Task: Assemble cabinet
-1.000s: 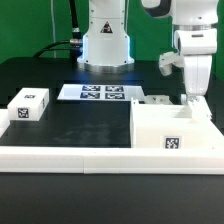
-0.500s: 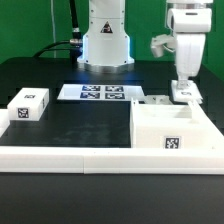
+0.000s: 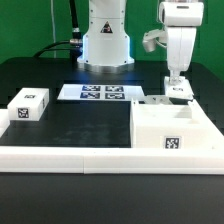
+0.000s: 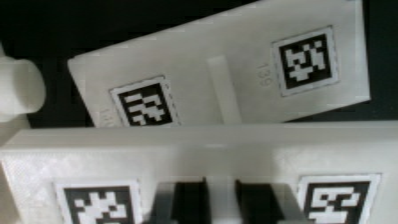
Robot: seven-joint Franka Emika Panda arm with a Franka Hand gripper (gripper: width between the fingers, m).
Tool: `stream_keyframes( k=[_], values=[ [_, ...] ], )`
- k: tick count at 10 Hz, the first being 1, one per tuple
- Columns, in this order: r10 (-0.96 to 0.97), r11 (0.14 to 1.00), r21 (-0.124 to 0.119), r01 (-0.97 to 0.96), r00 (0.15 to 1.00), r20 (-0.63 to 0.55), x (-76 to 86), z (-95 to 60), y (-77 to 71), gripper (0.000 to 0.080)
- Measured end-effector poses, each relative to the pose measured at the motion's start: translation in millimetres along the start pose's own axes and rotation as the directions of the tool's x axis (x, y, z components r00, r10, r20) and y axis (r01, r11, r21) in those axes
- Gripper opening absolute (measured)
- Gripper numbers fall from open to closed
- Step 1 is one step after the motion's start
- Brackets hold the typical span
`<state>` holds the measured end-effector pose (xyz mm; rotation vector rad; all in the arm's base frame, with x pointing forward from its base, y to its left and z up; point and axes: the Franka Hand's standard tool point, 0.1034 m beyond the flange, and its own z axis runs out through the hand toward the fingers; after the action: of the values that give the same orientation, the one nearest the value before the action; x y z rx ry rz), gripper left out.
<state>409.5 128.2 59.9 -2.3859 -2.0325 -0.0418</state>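
The cabinet body (image 3: 175, 128), a large open white box with a tag on its front, stands at the exterior view's right. My gripper (image 3: 176, 84) hangs above its far edge, shut on a small white panel (image 3: 179, 93) with tags. In the wrist view the dark fingers (image 4: 187, 203) clamp this panel (image 4: 107, 170), with a tag on each side of my gripper (image 4: 217, 205). Another flat white panel (image 4: 214, 80) with two tags lies below on the black table. It also shows in the exterior view (image 3: 153, 100), behind the body.
A small white tagged box (image 3: 28, 105) sits at the exterior view's left. The marker board (image 3: 95, 93) lies at the back centre before the arm's base (image 3: 105, 45). A long low white rail (image 3: 100, 160) runs along the front.
My gripper has risen from the cabinet body's far right wall and moved toward the exterior view's left, carrying the small tagged panel with it.
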Motion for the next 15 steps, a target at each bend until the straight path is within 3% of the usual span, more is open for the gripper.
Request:
stream_keyframes(
  k=[3,8,15],
  values=[
    [-0.015,1.000,-0.009,0.015,1.000,-0.008,-7.1,2.7,8.4,0.0070],
    [-0.012,1.000,-0.004,0.012,1.000,-0.007,-8.5,5.0,8.0,0.0070],
    [0.001,1.000,-0.020,-0.001,1.000,-0.012,-6.8,-0.1,20.9,0.0070]
  ],
)
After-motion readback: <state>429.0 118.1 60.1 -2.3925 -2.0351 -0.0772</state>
